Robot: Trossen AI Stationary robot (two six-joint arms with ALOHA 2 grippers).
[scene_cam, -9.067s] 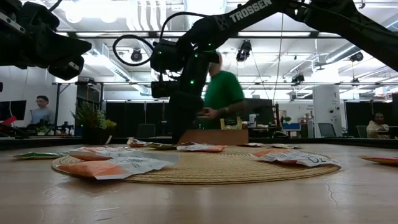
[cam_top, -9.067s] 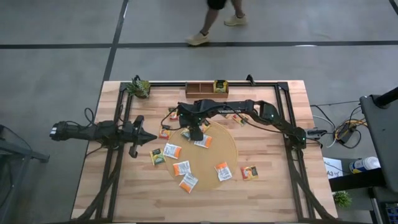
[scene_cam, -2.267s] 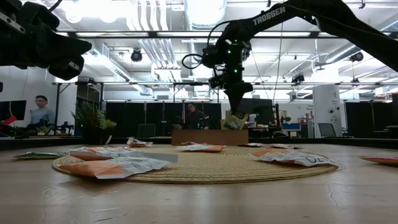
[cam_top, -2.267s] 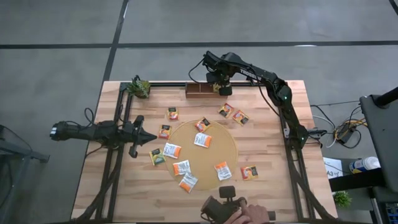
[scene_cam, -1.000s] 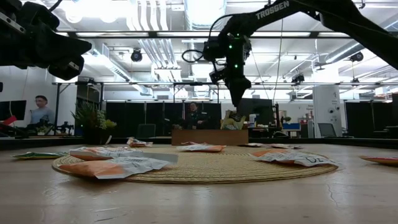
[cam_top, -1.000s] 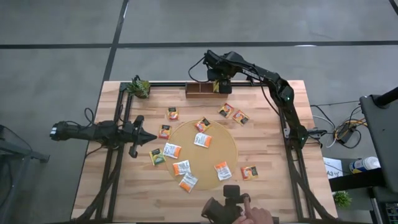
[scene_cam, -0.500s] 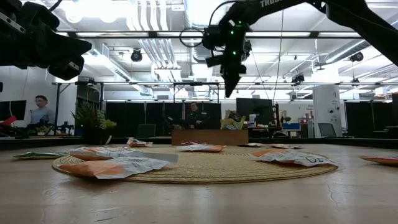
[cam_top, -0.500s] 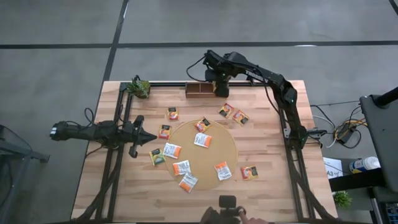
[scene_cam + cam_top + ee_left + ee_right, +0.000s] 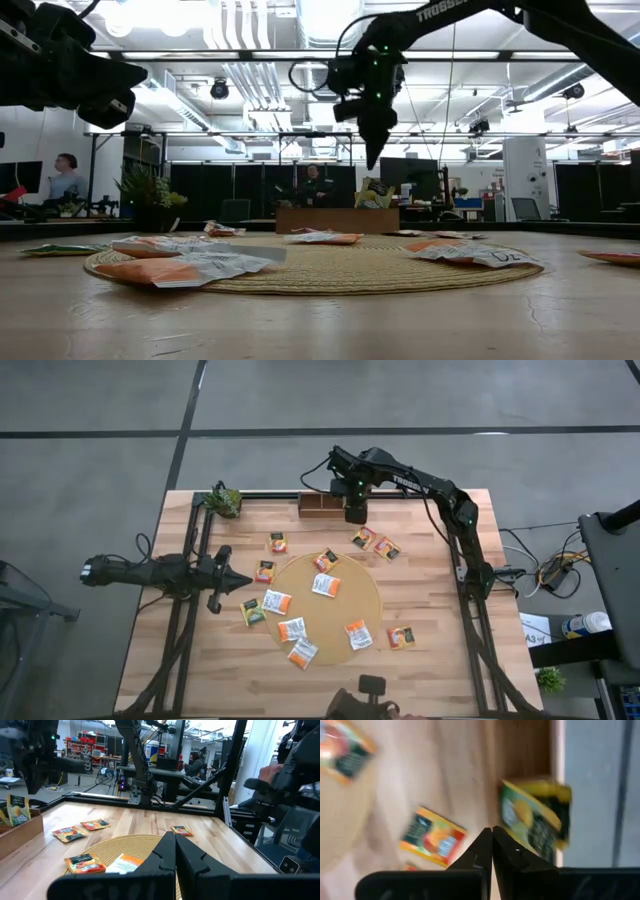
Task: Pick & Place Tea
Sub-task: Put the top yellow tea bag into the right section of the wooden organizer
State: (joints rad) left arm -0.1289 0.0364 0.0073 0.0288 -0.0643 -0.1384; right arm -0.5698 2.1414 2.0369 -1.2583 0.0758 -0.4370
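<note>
1. The right gripper (image 9: 354,512) hangs above the far edge of the table, just by the wooden compartment tray (image 9: 318,505). Its fingers are pressed together with nothing between them, as the right wrist view shows.
2. Right beside that pincer, standing in the tray's nearer end, are green-and-yellow tea sachets (image 9: 532,822); these look already placed.
3. The closest loose tea lies just past the pincer toward the middle of the table: a pair of orange sachets (image 9: 374,543) flat on the bare wood, side by side and nearly touching.
4. One of that pair, the orange-and-dark sachet (image 9: 434,837), sits almost under the fingertips in the right wrist view, lying askew, its edges at an angle to the line of the closed fingers.
5. My judgement: the next pick turns on this. The pincer must open, drop toward that sachet and turn at the wrist so the fingers straddle a flat edge.
6. More sachets lie farther from the pincer, on and around the round woven mat (image 9: 366,597).
7. The left gripper (image 9: 243,581) waits at the opposite side, fingers together and empty, beside the mat. It is nearer the mat-side sachets, but well away from the pair, so the right arm is better placed.
</note>
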